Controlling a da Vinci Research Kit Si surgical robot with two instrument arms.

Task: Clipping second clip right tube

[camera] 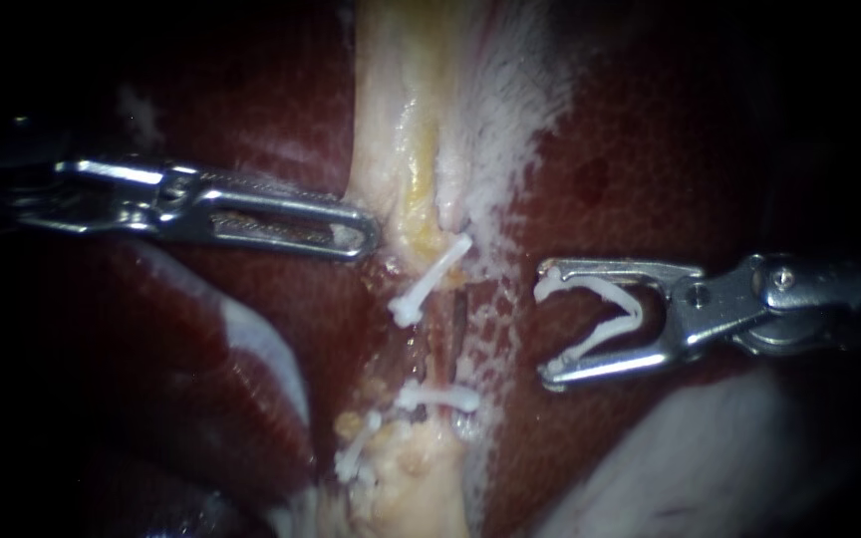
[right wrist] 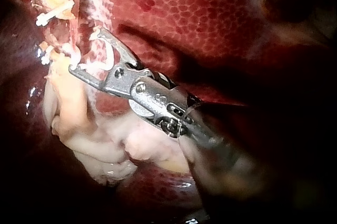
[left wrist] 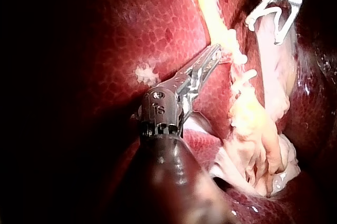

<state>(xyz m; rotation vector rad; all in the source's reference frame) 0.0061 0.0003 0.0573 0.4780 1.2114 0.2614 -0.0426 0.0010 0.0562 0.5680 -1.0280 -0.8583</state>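
Left instrument [camera: 351, 237]: long, slotted steel jaws lying together, tip right up against the edge of the pale strip [camera: 401, 120]; whether a sliver of tissue is nipped there, can't make out
Right instrument [camera: 545, 331]: jaws spread wide, yet each presses a leg of the loaded clip [camera: 634, 311], a white V held open between them; it hangs over bare liver [camera: 650, 149], apart from the tubes
Tube stretch [camera: 440, 339]: thin, wet strands running between the upper clip [camera: 432, 277], set aslant, and the lower clip [camera: 437, 399], set level; which strand is the right tube, hard to say
Third clip [camera: 354, 456]: low on the lumpy yellow fat, beside the lower clip
Textures: liver dark red, glossy, finely mottled; pale strip cream and yellow, frayed white along its right edge
Room: open gap between the loaded clip and the strands; bare strand between the two set clips
Hidden: both shafts fade into the dark at the edges
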